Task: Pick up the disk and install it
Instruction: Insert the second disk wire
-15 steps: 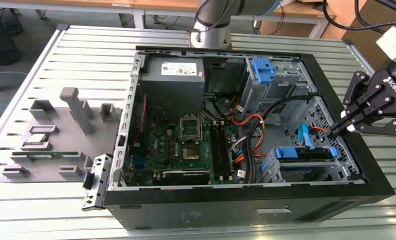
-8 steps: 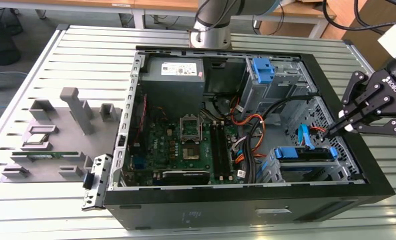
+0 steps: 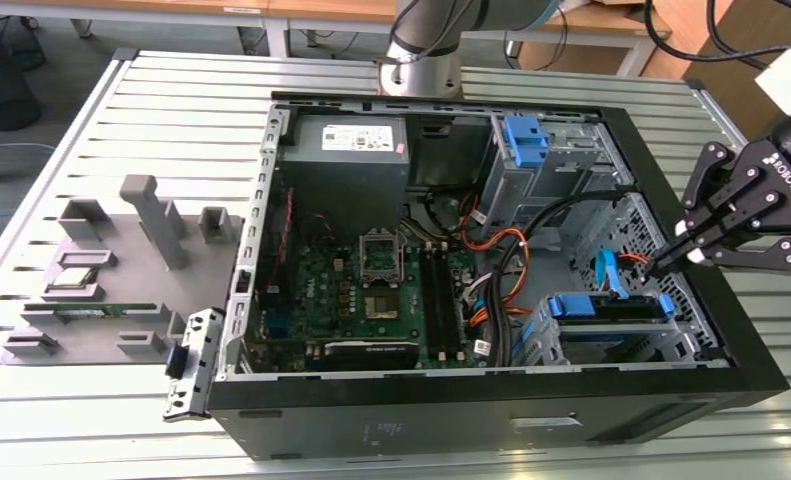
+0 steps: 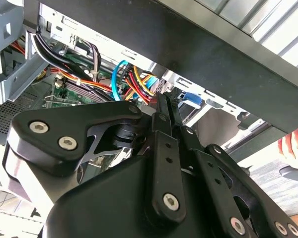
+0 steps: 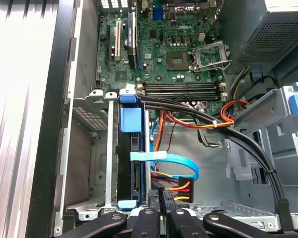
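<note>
Slatted metal tabletop carries an open black computer case, lying on its side, and a grey foam tray with cut-out pockets on the exterior view's left. Inside the case sit one green motherboard, one grey power-supply box at the far end, and two metal drive cages: the far one holds a bare blue bracket, the near one holds the disk, already seated in its bay with its blue rails showing. In the first wrist view the disk stands on edge between the cage walls, one light-blue flat cable running from beside it, and a red, yellow and black wire bundle plugged in close by. Thick black cables and orange wires cross the space between the two cages. The gripper hangs just above the near cage, its jaws drawn together at the tips with nothing between them. A hand shows beyond the case edge in the second wrist view.
</note>
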{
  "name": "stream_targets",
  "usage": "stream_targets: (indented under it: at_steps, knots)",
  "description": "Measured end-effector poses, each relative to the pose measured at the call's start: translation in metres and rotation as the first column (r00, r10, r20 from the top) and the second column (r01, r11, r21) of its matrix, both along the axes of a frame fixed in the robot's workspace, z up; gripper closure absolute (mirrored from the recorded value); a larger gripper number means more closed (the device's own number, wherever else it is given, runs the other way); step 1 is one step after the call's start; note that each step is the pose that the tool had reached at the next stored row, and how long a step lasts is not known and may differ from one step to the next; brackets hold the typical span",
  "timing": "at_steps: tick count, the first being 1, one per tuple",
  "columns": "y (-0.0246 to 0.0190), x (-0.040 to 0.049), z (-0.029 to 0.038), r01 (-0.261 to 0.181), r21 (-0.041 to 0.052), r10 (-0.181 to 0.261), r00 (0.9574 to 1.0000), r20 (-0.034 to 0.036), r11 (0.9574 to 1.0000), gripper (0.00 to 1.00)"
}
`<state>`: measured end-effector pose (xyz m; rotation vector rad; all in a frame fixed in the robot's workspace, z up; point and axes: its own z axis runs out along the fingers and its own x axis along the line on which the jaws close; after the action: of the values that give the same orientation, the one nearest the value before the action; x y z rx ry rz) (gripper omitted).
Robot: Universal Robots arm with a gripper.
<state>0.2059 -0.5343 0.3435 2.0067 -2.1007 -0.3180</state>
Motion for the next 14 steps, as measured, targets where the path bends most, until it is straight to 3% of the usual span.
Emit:
stream_targets:
  at_steps: [14]
  knots:
    - [0.0,0.0,-0.001,0.0,-0.0019,0.0,1.0,0.0,1.0,0.83]
